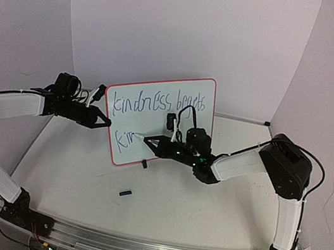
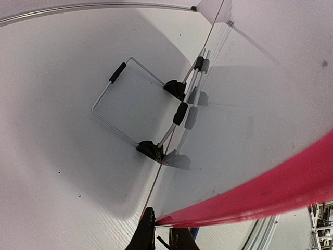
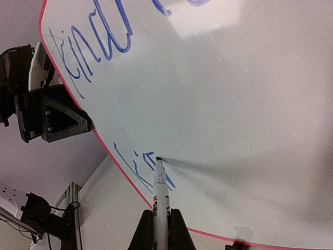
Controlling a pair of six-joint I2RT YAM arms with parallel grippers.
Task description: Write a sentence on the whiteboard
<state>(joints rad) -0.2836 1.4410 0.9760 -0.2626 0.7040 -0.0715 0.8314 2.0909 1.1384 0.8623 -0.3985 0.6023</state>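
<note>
The whiteboard (image 1: 155, 118) stands tilted on the table, white with a thin red rim. The sentence (image 1: 158, 103) in dark-blue letters reads "kindness begets" on the top line, with "kin" begun below. My left gripper (image 1: 104, 119) is shut on the board's left rim, and in the left wrist view its jaws pinch the red rim (image 2: 250, 195). My right gripper (image 1: 162, 145) is shut on a white marker pen (image 3: 159, 203). The pen's tip touches the whiteboard (image 3: 234, 94) at the last stroke of the lower line.
A small dark pen cap (image 1: 125, 192) lies on the table in front of the board. A wire stand with black feet (image 2: 148, 112) props the board from behind. White walls close in the back and sides.
</note>
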